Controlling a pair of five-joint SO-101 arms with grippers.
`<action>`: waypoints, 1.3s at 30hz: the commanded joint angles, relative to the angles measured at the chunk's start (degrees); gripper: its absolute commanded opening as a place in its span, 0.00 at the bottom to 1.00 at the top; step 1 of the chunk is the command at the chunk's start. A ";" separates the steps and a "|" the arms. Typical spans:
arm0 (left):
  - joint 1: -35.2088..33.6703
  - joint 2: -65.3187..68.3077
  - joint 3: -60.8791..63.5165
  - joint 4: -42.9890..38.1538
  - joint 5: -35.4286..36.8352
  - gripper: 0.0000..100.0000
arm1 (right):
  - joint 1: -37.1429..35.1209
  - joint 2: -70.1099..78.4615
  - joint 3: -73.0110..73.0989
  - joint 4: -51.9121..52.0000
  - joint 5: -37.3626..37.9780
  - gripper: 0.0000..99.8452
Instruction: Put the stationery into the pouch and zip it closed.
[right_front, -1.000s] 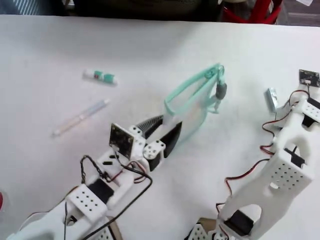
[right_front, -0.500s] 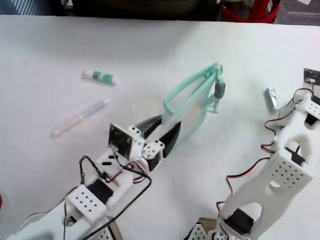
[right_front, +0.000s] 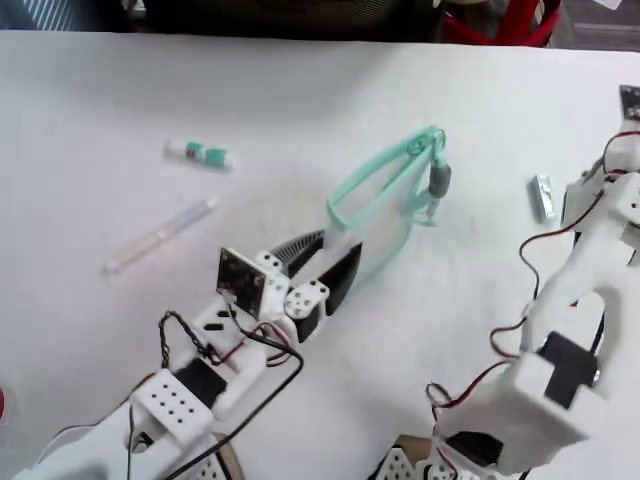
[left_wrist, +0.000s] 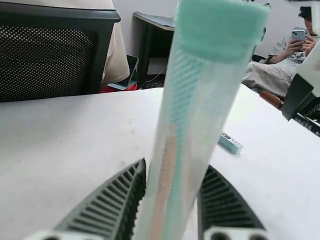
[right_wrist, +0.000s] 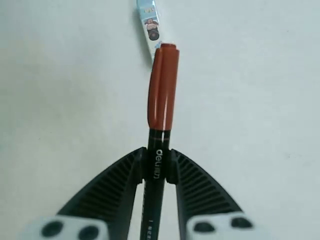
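A clear pouch (right_front: 385, 205) with a teal zipper rim stands on edge in the middle of the table, its mouth open. My left gripper (right_front: 342, 246) is shut on the pouch's near end; in the left wrist view the pouch (left_wrist: 192, 125) rises between the ribbed fingers (left_wrist: 117, 200). My right gripper (right_wrist: 157, 152) is shut on a black pen with a red-brown cap (right_wrist: 162, 100), held above the table. The right arm (right_front: 590, 260) stands at the table's right edge. A green-and-white glue stick (right_front: 198, 152) and a clear pen (right_front: 160, 236) lie at the left.
A small printed eraser-like piece (right_front: 542, 197) lies on the table right of the pouch, just beyond the held pen's cap (right_wrist: 149, 20), and appears past the pouch too (left_wrist: 230, 143). A black chair (left_wrist: 50, 50) stands behind the table. Bare tabletop surrounds the pouch.
The right arm has lifted and swung toward the right edge of the high view. The left arm and the pouch have stayed in place.
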 joint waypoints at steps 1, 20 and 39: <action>-0.22 1.19 0.00 0.97 0.97 0.15 | -3.30 -9.71 -0.35 3.82 -0.44 0.02; -0.40 0.84 0.79 0.97 1.05 0.15 | -29.41 -56.84 17.05 -2.77 -12.92 0.02; -0.13 1.10 0.62 0.97 1.05 0.15 | -53.93 -76.97 46.07 -41.19 -12.92 0.02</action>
